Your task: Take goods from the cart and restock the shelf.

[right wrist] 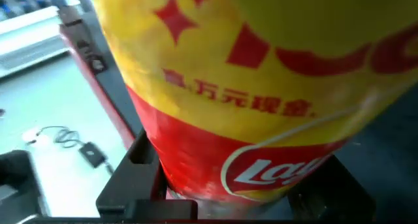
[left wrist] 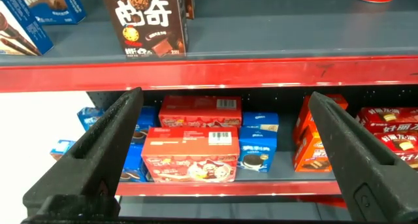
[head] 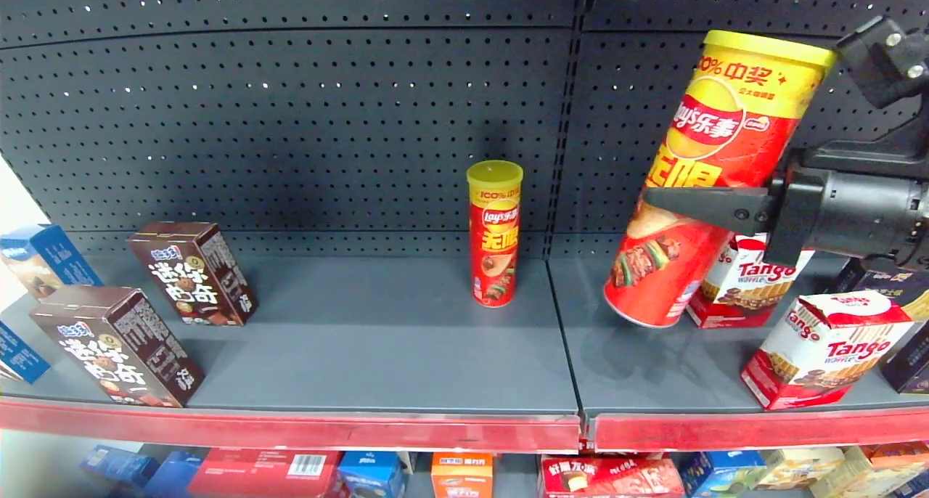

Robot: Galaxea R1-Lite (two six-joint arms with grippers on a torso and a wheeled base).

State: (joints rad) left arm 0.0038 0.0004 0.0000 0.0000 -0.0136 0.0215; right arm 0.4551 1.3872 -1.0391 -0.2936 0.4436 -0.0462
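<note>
Right fingers: the right gripper (head: 689, 202) has its black fingers (head: 715, 206) clamped on opposite sides of a tall red-and-yellow crisp tube with a yellow lid (head: 715, 142), about halfway up its body. In the right wrist view the tube sits between the two pads.
Left fingers: the left gripper (left wrist: 222, 155) has its black fingers (left wrist: 98, 155) spread wide with nothing between them, in front of the lower tier.
Back wall: a dark perforated metal back panel (head: 290, 120) rises behind the upper tier.
Shelf: a grey metal shelf board (head: 377, 345) in two sections, edged by a red plastic front rail (head: 290, 431).
Held tube: tilted, with the lid leaning to the right and the base low over the right section, in front of a red-and-white rear wafer carton (head: 747, 284). Whether the base touches the board cannot be told.
Front carton: a matching front wafer carton (head: 824, 349) stands tilted near the rail at the right.
Brown boxes: a brown cardboard front biscuit box (head: 116, 345) stands by the rail on the left, and a brown rear biscuit box (head: 192, 273) stands behind it.
Standing tube: a second crisp tube of the same design (head: 495, 233) stands upright near the back panel, just left of the seam and well apart from the held one.
Lower tier: a red barcoded carton (left wrist: 189, 155) lies among blue and orange boxes.
</note>
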